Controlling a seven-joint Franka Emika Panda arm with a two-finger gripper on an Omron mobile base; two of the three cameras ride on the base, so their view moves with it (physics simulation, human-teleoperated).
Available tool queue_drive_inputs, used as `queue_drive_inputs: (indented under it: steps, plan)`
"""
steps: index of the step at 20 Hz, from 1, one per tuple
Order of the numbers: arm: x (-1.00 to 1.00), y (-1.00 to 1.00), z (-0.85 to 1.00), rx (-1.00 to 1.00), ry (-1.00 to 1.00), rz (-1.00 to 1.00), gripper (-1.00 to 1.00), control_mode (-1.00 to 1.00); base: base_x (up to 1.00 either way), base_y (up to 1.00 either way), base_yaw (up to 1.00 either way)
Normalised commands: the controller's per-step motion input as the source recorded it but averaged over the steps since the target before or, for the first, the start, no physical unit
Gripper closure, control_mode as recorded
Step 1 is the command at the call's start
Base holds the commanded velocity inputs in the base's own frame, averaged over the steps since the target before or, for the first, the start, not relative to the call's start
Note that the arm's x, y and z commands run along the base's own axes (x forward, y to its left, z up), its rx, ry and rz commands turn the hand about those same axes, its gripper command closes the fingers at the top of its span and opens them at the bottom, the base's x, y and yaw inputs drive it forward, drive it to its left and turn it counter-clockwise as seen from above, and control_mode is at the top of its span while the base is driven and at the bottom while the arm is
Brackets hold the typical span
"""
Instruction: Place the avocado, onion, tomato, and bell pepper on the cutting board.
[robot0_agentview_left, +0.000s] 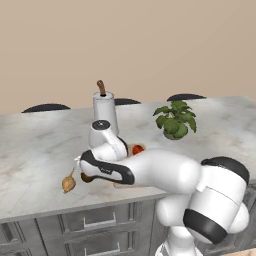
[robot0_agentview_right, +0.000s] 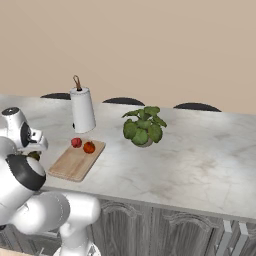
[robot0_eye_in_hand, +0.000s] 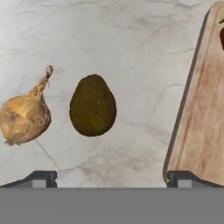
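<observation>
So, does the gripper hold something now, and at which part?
Nothing is held. The gripper is open above the counter, with the avocado lying free below it.

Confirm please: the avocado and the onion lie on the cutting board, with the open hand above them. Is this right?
Not quite. The avocado and the onion lie on the marble counter, beside the cutting board, not on it. The hand view shows this. The open hand is indeed above them.
</observation>
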Motion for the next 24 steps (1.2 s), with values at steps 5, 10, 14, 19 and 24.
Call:
queue_drive_inputs:
  steps: [5, 10, 14, 19, 24]
  plan:
    - [0.26, 0.09, -0.27, -0.01, -0.01, -0.01, -1.00, -1.00, 0.00, 0.00, 0.00]
    - [0.30, 0.10, -0.15, 0.00, -0.04, 0.00, -1.00, -1.00, 0.00, 0.00, 0.00]
    - [0.14, 0.24, -0.17, 0.00, -0.01, 0.00, -1.00, -1.00, 0.00, 0.00, 0.00]
    - [0.01, 0.33, -0.11, 0.00, 0.00, 0.00, -1.00, -1.00, 0.00, 0.00, 0.00]
    - [0.00, 0.17, -0.09, 0.00, 0.00, 0.00, -1.00, -1.00, 0.00, 0.00, 0.00]
